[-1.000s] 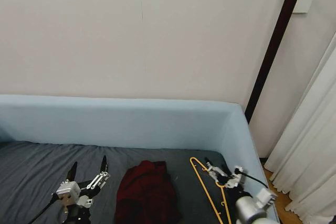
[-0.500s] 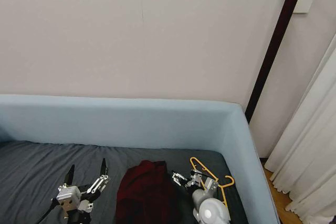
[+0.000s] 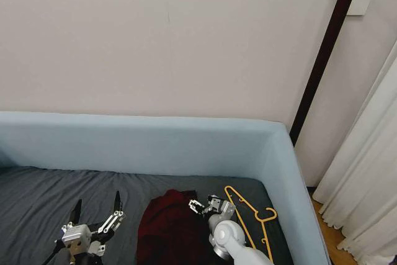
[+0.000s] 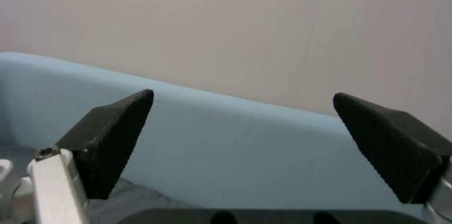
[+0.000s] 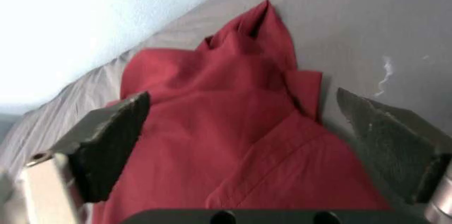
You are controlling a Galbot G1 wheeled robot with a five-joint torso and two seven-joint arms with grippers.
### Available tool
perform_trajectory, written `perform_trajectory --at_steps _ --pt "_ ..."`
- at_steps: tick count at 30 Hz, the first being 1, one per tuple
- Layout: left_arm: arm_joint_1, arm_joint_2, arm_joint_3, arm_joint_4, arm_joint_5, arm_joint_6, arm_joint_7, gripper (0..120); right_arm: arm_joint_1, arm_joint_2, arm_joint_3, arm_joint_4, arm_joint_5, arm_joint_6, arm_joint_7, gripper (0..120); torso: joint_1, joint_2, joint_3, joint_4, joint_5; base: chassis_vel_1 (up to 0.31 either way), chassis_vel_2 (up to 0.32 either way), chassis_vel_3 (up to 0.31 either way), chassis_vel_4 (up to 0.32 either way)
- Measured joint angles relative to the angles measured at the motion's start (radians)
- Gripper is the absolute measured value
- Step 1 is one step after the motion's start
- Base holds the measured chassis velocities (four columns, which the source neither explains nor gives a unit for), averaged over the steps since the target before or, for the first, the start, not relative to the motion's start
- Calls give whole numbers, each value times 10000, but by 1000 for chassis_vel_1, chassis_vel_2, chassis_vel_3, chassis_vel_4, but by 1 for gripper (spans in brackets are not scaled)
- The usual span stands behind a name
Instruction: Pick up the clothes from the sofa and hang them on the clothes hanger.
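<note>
The right gripper [image 3: 200,205] is now at the right edge of the red garment [image 3: 172,229] — a second ago it sat further right, over the orange hanger [image 3: 247,216], and half a second ago it was midway across. It has swung leftward along the sofa [image 3: 155,147]. The hanger lies uncovered on the grey seat cover [image 3: 37,190], its hook pointing toward the sofa's right arm. Its upper loop is in the same spot as before.

From the right wrist, the right gripper [image 5: 242,97] has its jaws spread wide. The crumpled red garment [image 5: 233,128] lies between and beyond the fingers, with nothing pinched. The cloth has a pointed fold toward the sofa's back and a hem line running across it. The garment has not shifted in any of the three moments; it rests in a heap on the seat, just left of the hanger.

The left gripper [image 3: 97,203] is over the seat, left of the garment and apart from it, a little lower in the head view than a second ago. Its jaws are wide apart too — the left wrist camera shows the left gripper [image 4: 242,96] empty, facing the sofa's pale blue back and the wall [image 4: 233,23].
</note>
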State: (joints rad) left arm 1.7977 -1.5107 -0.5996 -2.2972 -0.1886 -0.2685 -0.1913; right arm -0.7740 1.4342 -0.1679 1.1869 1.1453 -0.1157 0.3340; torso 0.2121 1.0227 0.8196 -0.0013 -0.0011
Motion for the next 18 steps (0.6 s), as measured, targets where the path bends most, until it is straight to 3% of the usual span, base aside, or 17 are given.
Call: perform_trajectory --at_steps 8,13,17,18 --pt "12 -234 116 20 133 -39 0 100 -195 413 -43 -566 -518 35 -562 78 0 0 0 1 2 0 0 0 0" --pt "-23 -302 213 66 184 -39 -16 100 -295 479 -37 -639 -773 36 -690 62 0 0 0 1 2 0 0 0 0" --pt "-91 -303 272 158 190 -40 -34 100 -392 335 -86 -558 -1037 75 -836 41 0 0 0 0 2 0 0 0 0" --pt "-91 -303 272 158 190 -40 -34 100 -392 335 -86 -558 -1037 75 -836 41 0 0 0 0 2 0 0 0 0"
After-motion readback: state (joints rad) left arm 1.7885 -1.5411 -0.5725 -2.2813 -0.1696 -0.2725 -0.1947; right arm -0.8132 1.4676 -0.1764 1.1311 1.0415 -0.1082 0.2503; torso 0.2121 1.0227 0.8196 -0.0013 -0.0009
